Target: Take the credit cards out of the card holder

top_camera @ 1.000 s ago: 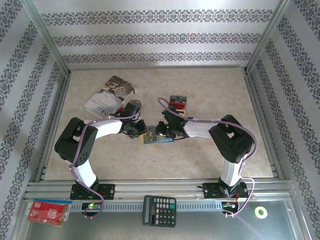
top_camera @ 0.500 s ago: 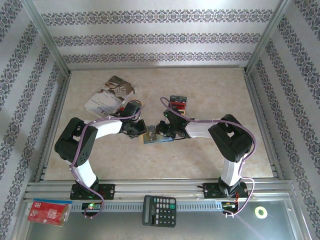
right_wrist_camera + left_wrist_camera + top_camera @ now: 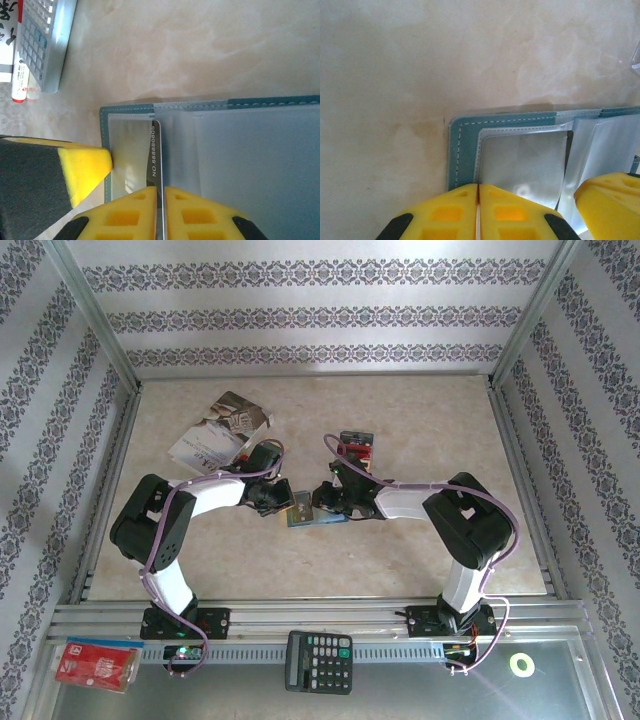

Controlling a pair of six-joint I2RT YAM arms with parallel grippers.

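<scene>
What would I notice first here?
Right in the middle lies a small open blue stitched wallet. The right end effector, yellow-padded, is part open around a thin greyish numbered plastic card sticking from the wallet, while the left end effector is shut at the wallet's edge.

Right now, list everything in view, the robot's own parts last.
card holder: 1, blue, open, mid-table
credit card: 1, grey, in card holder, between right jaws
pocket calculator: 1, silver, beyond card holder
red-black items: count unclear, by pocket calculator
booklets: count unclear, grey-white, far left
desk calculator: 1, black, near rail
packet: 1, red, near-left corner
tape ring: 1, green, near-right corner
left arm: 1, black-white, jaws shut at card holder's edge
right arm: 1, black-white, jaws part open around credit card
</scene>
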